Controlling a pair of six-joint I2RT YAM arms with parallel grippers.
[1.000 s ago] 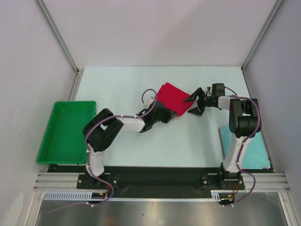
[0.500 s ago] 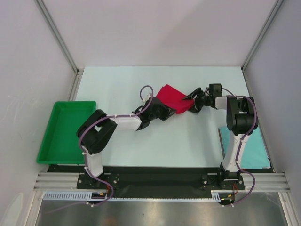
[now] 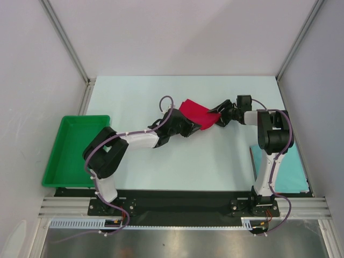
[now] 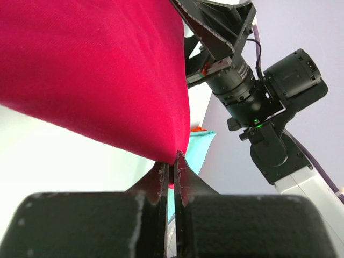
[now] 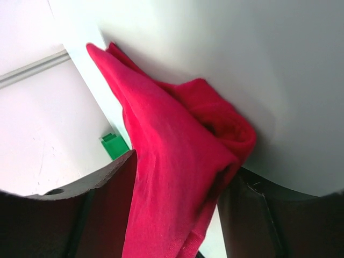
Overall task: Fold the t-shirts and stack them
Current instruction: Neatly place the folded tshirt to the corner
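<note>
Bright red soft cloth t-shirt [image 3: 194, 111] is held up, bunched, between the two arms over the far middle of the pale flat table [image 3: 161, 172]. At the table's left edge sits a green rectangular plastic tray [image 3: 52, 156]. A pale teal folded cloth t-shirt [image 3: 294, 174] lies flat at the near right, beside the right arm's base and well apart from the red one. The left gripper [image 4: 173, 161], reaching in from the left, has its fingers pressed together on the lower edge of the red cloth. The right gripper [image 5: 180, 172] has a thick fold of the same shirt between its fingers. The cloth touches at least one finger, but I cannot tell whether they clamp it.
</note>
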